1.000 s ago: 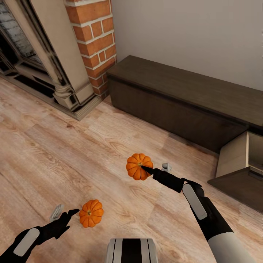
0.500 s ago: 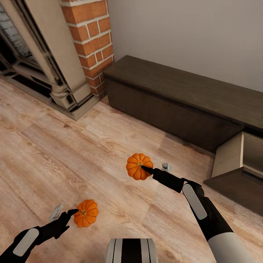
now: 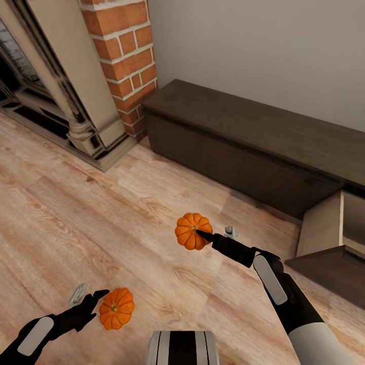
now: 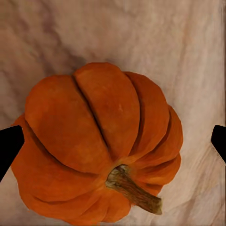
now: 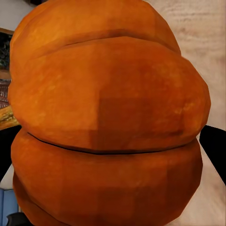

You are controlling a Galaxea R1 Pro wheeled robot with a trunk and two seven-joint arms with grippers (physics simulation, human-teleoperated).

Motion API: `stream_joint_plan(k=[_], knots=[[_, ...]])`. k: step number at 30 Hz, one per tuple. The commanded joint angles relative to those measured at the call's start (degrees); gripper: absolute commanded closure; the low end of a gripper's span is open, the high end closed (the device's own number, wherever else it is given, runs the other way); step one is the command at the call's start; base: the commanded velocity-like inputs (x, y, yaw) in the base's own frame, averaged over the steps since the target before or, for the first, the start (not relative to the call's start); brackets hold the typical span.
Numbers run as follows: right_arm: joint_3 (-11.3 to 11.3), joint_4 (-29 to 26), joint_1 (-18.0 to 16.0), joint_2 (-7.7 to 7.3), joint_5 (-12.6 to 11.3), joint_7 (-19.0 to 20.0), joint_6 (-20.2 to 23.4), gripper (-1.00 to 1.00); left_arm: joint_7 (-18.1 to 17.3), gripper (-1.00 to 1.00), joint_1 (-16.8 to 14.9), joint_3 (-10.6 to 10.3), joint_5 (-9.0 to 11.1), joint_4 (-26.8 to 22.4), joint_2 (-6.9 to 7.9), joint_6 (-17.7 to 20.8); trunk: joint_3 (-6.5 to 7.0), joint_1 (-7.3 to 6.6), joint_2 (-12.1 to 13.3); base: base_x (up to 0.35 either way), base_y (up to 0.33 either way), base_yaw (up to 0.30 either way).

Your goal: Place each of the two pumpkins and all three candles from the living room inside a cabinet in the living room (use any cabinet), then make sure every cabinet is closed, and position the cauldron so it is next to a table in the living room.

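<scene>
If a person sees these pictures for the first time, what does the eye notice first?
Two bright orange pumpkins stand out against the pale wood floor: the right gripper holds the pumpkin on the right out in front, and the pumpkin on the left sits at the left gripper lower down. Behind them runs the long dark cabinet, with an open drawer at the far right.

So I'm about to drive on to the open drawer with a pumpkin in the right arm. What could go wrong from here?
1. The left pumpkin sits at the very tips of the left gripper, and in the left wrist view one finger stands apart from it, so it may slip out.
2. The open drawer juts over the floor on the right; the right arm could hit its front.
3. The right pumpkin is held across its whole body by the right gripper and could swing.
</scene>
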Motion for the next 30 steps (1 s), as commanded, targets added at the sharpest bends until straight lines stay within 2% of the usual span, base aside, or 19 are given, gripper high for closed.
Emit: stream_joint_plan(k=[1,10,26,30], knots=[[0.05,-0.02,-0.03,-0.04,-0.34,-0.04,0.24,1.00,-0.09,-1.00,-0.02,0.22,0.09,0.00,-0.02,0.42,-0.03,0.00,-0.01,0.069,0.000,0.000],[0.05,0.02,-0.03,-0.04,-0.37,-0.07,0.24,1.00,-0.06,-1.00,-0.02,0.34,0.09,0.00,-0.02,0.42,-0.03,0.00,-0.01,0.097,0.016,0.000],[0.05,0.07,-0.03,-0.04,-0.36,-0.13,0.24,1.00,-0.14,-1.00,-0.01,0.33,0.18,-0.01,-0.02,0.42,-0.03,0.00,-0.01,0.007,0.001,0.000],[0.05,0.19,-0.03,-0.04,-0.39,-0.13,0.24,1.00,-0.32,-1.00,-0.02,0.07,0.18,-0.15,-0.02,0.42,-0.92,0.10,-0.07,0.000,0.000,0.000]])
